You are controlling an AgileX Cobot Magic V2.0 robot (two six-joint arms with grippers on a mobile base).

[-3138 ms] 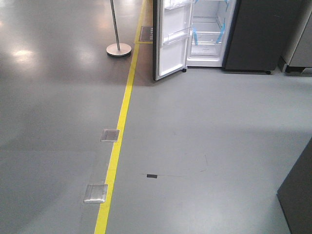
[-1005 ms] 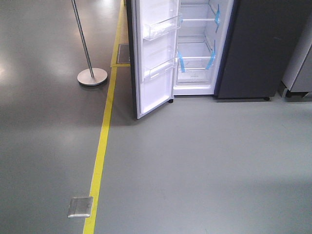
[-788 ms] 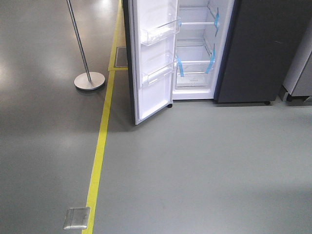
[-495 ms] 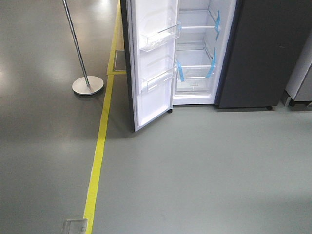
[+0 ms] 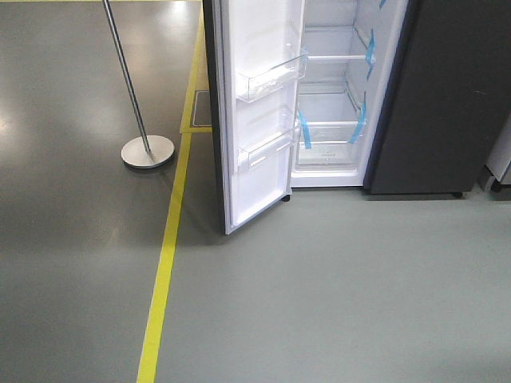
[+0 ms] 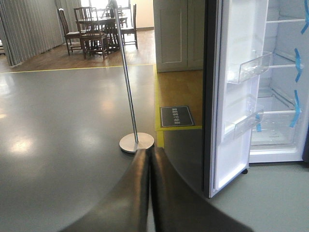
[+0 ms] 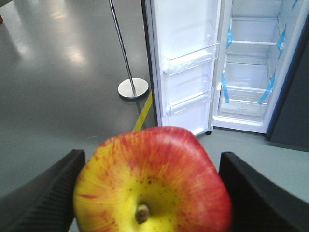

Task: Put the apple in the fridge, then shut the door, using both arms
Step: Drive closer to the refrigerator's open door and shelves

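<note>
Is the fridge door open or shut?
Open. The door is swung out, showing its clear bins and the white shelves inside the fridge.

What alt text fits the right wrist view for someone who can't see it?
A red-and-yellow apple, held in the right gripper, fills the foreground. Beyond it the fridge stands open, white inside, its door swung left; a pole stand sits on the grey floor left of that.

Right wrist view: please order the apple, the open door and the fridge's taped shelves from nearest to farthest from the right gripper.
1. The apple, held in the right gripper.
2. The door, ahead, swung open this way.
3. The taped shelves, farther back, at right.
</note>
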